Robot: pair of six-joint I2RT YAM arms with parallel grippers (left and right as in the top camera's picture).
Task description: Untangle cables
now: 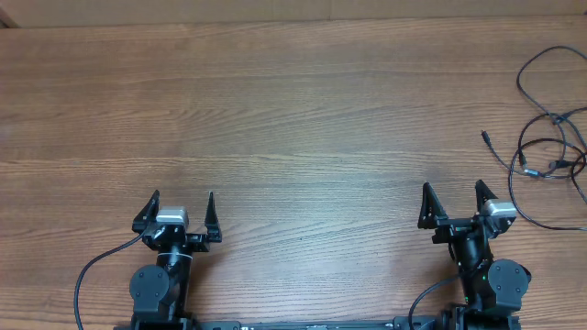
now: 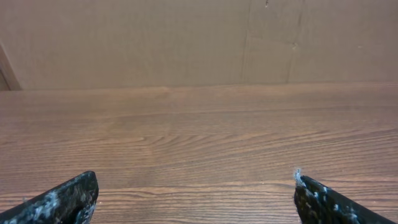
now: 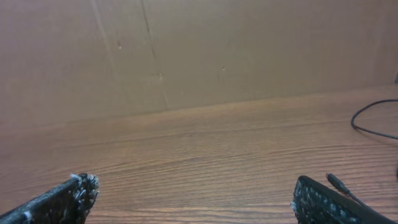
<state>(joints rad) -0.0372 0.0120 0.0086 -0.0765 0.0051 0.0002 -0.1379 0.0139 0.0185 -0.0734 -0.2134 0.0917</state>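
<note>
The cables (image 1: 550,147) are thin black cords that loop together as a small bundle at the far right of the wooden table. One small dark plug end (image 1: 486,138) points left out of the bundle. In the right wrist view a plug end (image 3: 339,183) and a cord loop (image 3: 373,118) show at the right edge. My right gripper (image 1: 454,194) is open and empty, near the front edge, left of and below the bundle. My left gripper (image 1: 182,201) is open and empty at the front left, far from the cables.
A brown cardboard wall (image 2: 186,37) stands along the table's far edge. The wooden table (image 1: 275,110) stretches between the arms and the wall. Thicker black wires (image 1: 92,266) of the arms hang at the front edge.
</note>
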